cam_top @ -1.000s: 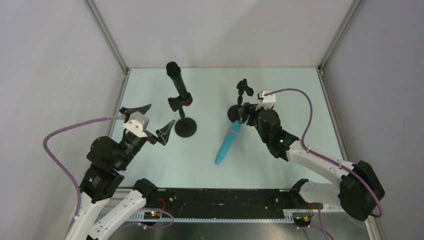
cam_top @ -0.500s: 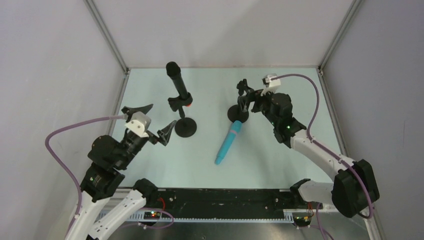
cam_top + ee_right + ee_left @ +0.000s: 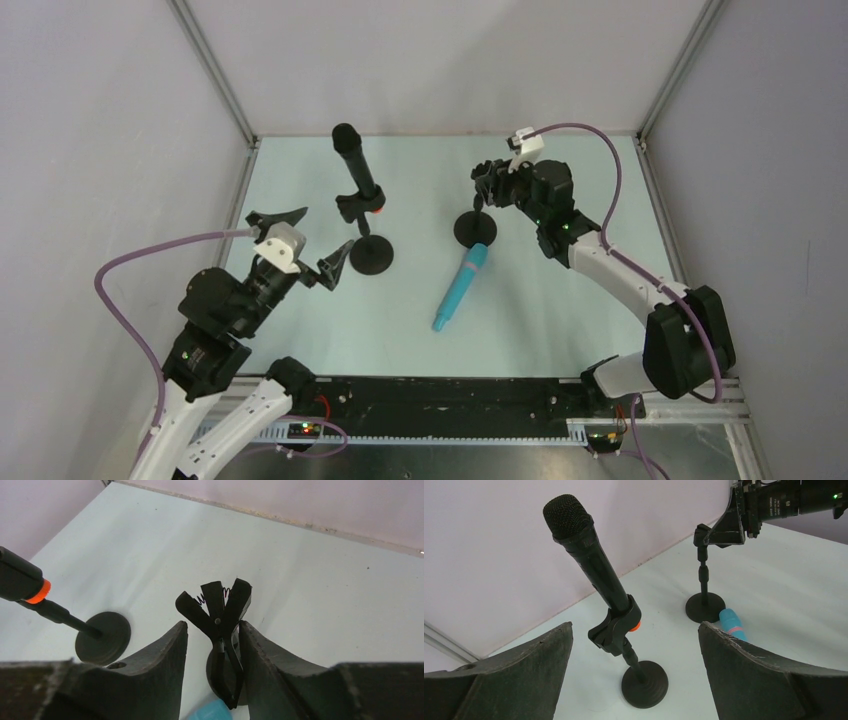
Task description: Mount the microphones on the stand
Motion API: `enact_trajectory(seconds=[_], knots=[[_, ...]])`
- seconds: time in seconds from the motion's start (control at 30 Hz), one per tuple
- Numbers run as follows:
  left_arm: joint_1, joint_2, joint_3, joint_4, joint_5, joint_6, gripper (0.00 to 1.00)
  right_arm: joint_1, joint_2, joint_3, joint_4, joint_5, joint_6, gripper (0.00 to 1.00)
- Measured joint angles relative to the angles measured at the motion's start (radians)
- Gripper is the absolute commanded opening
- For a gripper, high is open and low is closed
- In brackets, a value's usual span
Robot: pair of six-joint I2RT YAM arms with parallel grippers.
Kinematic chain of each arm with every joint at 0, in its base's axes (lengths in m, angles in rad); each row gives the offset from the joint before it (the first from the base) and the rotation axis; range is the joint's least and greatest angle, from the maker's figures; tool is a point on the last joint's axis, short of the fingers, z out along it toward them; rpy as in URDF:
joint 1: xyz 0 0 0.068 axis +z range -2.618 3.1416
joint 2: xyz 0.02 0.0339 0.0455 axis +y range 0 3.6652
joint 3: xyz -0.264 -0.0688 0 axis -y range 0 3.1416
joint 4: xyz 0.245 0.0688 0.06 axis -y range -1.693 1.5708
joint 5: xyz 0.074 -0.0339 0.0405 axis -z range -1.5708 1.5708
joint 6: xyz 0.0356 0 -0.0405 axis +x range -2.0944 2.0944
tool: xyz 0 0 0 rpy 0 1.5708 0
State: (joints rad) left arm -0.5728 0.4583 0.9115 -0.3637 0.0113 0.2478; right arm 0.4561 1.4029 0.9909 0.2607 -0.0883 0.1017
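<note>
**Microphones: one clipped, one lying loose**

Table (image 3: pixel 400 335) first. The left gripper (image 3: pixel 308 243) hangs with its fingers spread wide. Between and beyond them is the left stand (image 3: pixel 371 257), with the black microphone (image 3: pixel 355 165) already in its clip.

The right gripper (image 3: pixel 212 627) has its fingers narrowed either side of the spring clip (image 3: pixel 220 605) on the right stand (image 3: pixel 472 229). There's a gap showing on one side, so I'd say it isn't squeezing.

The turquoise microphone (image 3: pixel 457 288) lies flat below those fingers, with its head just beside the stand's base.

My worry is that the stand looks light. If one finger lands first, it'll shove instead of pinch. That could tip the stand or knock the mic rolling.
</note>
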Motion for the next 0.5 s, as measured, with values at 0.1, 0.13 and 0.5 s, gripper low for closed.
enact_trajectory(seconds=[0.1, 0.13, 0.5], knots=[[0.0, 0.0, 0.0, 0.0, 0.0, 0.0, 1.0, 0.0, 0.0, 0.003, -0.01, 0.0, -0.018, 0.3], [0.0, 0.0, 0.0, 0.0, 0.0, 0.0, 1.0, 0.0, 0.0, 0.005, -0.016, 0.0, -0.025, 0.23], [0.0, 0.0, 0.001, 0.0, -0.001, 0.005, 1.0, 0.013, 0.014, 0.065, -0.094, -0.003, -0.084, 0.0]])
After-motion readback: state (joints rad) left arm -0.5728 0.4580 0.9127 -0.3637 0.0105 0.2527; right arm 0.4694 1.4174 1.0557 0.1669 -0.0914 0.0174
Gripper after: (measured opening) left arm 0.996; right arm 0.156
